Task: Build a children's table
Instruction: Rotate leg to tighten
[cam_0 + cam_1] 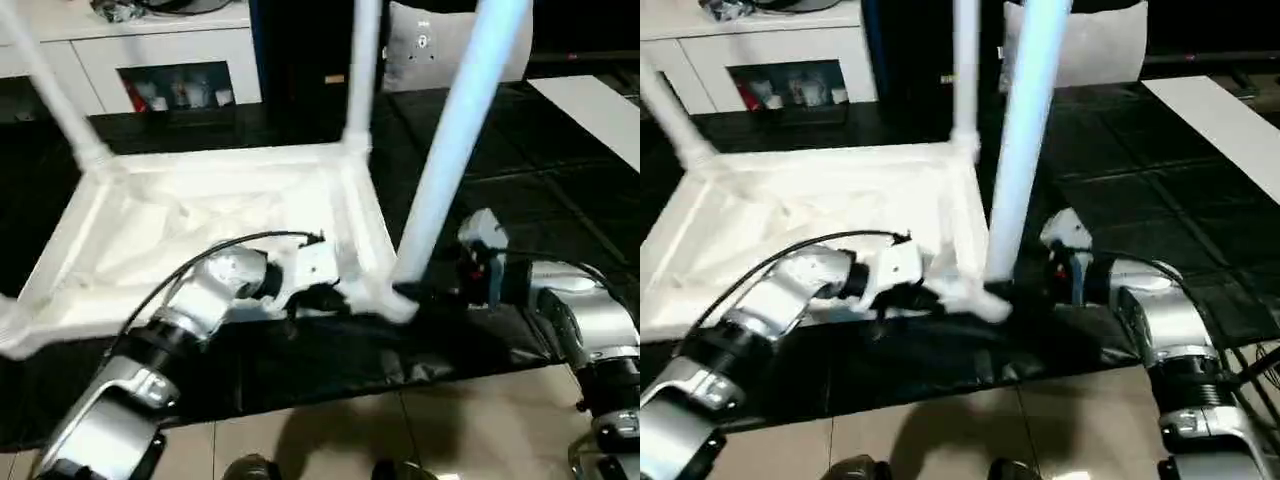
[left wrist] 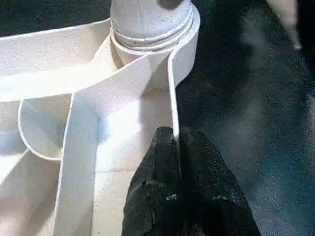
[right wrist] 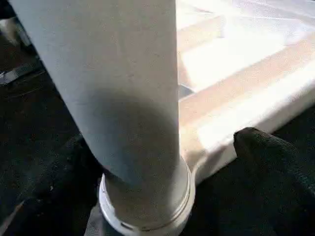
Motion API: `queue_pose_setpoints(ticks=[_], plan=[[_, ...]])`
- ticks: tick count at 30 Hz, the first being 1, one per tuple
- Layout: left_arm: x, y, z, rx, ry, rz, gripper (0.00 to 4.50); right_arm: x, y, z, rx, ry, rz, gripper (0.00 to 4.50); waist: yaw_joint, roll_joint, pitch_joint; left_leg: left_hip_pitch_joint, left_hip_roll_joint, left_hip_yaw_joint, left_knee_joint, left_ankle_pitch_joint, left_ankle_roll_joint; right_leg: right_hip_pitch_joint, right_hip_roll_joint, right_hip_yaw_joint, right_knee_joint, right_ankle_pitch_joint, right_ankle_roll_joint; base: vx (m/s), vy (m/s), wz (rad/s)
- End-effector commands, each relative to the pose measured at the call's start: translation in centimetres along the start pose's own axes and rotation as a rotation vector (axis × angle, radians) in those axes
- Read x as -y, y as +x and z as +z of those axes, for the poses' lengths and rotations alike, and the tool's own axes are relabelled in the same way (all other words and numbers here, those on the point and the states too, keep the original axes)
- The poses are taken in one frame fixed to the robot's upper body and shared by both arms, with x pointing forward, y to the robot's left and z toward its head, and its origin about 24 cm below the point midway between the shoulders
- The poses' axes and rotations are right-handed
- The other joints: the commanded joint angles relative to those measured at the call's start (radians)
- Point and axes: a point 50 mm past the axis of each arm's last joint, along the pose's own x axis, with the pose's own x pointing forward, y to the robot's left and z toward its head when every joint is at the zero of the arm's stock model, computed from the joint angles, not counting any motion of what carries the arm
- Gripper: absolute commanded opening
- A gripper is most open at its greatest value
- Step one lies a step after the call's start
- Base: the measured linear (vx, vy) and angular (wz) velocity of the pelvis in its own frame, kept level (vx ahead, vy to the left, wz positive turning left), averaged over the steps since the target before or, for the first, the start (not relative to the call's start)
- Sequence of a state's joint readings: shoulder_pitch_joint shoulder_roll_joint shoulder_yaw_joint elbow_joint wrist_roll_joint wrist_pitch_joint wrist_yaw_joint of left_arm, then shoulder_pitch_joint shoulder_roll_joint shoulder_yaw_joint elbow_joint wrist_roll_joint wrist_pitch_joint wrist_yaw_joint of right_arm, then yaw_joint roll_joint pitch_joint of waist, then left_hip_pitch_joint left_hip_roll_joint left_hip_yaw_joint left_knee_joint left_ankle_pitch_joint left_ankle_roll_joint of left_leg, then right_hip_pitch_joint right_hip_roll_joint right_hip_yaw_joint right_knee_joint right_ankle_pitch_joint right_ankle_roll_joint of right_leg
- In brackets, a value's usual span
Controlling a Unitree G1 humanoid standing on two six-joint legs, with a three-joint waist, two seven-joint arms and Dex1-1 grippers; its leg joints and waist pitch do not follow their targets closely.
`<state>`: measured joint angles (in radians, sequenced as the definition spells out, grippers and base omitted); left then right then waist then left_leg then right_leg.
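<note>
The white table top (image 1: 180, 240) lies upside down on a black mat, ribbed underside facing up. Long white legs stand in its far-left socket (image 1: 55, 95) and far-right socket (image 1: 360, 70). A third leg (image 1: 450, 150) rises from the near-right corner socket (image 2: 147, 24). My left gripper (image 2: 174, 135) is shut on the thin rim of the top just beside that corner, one finger on each side of the wall. My right gripper (image 3: 162, 142) is at the base of the near-right leg (image 3: 123, 98), open, with a black finger (image 3: 275, 167) standing off to one side.
A white cabinet (image 1: 170, 60) with a dark glass compartment stands behind the table. The black mat (image 1: 320, 370) ends at pale floor tiles (image 1: 400, 440) near me. A white board (image 1: 600, 110) lies at the far right, and a pale cushion (image 1: 430, 45) is behind.
</note>
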<state>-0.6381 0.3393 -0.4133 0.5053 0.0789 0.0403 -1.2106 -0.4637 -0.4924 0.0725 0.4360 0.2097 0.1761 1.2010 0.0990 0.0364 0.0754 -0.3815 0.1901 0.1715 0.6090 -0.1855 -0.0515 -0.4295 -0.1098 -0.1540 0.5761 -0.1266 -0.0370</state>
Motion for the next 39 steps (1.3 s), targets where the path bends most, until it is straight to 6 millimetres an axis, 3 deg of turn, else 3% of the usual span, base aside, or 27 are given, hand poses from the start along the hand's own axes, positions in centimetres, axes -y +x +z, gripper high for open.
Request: queue_pose_setpoints(ticks=[1, 6, 12, 22, 34, 36, 37, 39], plan=[[1.3, 0.8, 0.3, -0.011, 0.052, -0.145, 0.0, 0.5, -0.4, 0.6, -0.007, -0.045, -0.029, 4.44, 0.002, -0.018, -0.083, 0.01, 0.039, -0.011, -0.069, -0.213, 0.082, 0.071, -0.056, 0.053, -0.084, -0.457, -0.088, 0.0, 0.0, 0.0], [1.9, 0.3, -0.2, -0.034, 0.092, -0.228, 0.0, -0.5, -0.1, 0.6, 0.01, -0.044, 0.096, 4.44, 0.006, -0.018, -0.087, 0.009, 0.042, -0.011, -0.069, -0.2, 0.09, 0.074, -0.055, 0.057, -0.073, -0.389, -0.118, 0.0, 0.0, 0.0], [2.0, 0.1, -0.1, -0.034, 0.098, -0.257, 0.0, -1.0, 0.1, 0.4, 0.014, -0.013, 0.154, 3.85, 0.015, -0.017, -0.084, 0.009, 0.044, -0.01, -0.07, -0.19, 0.089, 0.073, -0.055, 0.059, -0.069, -0.37, -0.134, 0.0, 0.0, 0.0], [2.2, 0.4, -0.1, -0.024, 0.099, -0.26, 0.0, -1.4, -0.1, 0.3, 0.006, 0.024, 0.205, 2.93, 0.016, -0.02, -0.082, 0.01, 0.041, -0.011, -0.07, -0.202, 0.08, 0.074, -0.056, 0.057, -0.077, -0.415, -0.11, 0.0, 0.0, 0.0], [2.0, 0.4, -0.1, -0.014, 0.079, -0.228, 0.0, -2.0, 0.2, 0.3, 0.023, 0.063, 0.231, 2.15, 0.017, -0.02, -0.082, 0.011, 0.042, -0.011, -0.071, -0.2, 0.077, 0.072, -0.055, 0.057, -0.078, -0.421, -0.103, 0.0, 0.0, 0.0], [1.9, 0.5, 0.0, -0.01, 0.067, -0.213, 0.0, -2.1, 0.4, 0.3, 0.027, 0.077, 0.219, 2.13, 0.016, -0.021, -0.08, 0.01, 0.04, -0.011, -0.071, -0.206, 0.075, 0.073, -0.055, 0.056, -0.081, -0.437, -0.098, 0.0, 0.0, 0.0], [1.5, 0.7, 0.3, 0.006, 0.037, -0.17, 0.0, -1.9, 1.0, 0.1, 0.022, 0.118, 0.16, 2.1, 0.017, -0.016, -0.079, 0.01, 0.039, -0.011, -0.071, -0.207, 0.072, 0.073, -0.055, 0.055, -0.082, -0.448, -0.093, 0.0, 0.0, 0.0], [0.8, 1.0, 0.7, 0.018, -0.007, -0.096, 0.0, -1.5, 1.8, -0.1, 0.013, 0.131, 0.062, 2.09, 0.01, -0.018, -0.075, 0.011, 0.038, -0.012, -0.073, -0.217, 0.06, 0.07, -0.053, 0.052, -0.088, -0.481, -0.08, 0.0, 0.0, 0.0]])
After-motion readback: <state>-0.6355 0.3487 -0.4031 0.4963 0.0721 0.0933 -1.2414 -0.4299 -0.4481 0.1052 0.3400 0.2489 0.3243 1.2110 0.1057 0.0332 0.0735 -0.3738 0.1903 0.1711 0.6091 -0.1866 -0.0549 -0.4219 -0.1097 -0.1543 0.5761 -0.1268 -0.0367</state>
